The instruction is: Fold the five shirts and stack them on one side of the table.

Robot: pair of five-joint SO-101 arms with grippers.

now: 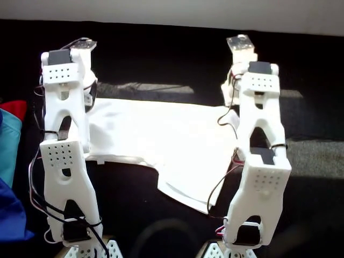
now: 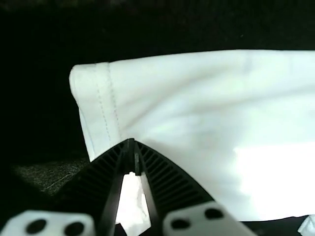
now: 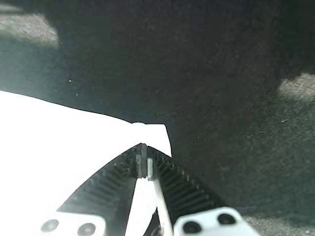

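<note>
L pincer (image 2: 132, 150) & R pincer (image 3: 142, 156) both clamped on white shirt (image 1: 161, 134) — flat on table (image 1: 140, 59).

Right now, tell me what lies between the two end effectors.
The white shirt spans that stretch in the high view; the left end effector and right end effector each pinch its edge.

The table (image 1: 161, 59) is carrying a dark, slightly rough cover, and sunlight is falling on it in patches. A white shirt (image 1: 172, 140) is lying spread out in the middle. At the left edge, a red cloth (image 1: 16, 107), a teal cloth (image 1: 8, 145) and a blue cloth (image 1: 11, 215) are lying bunched together.
</note>
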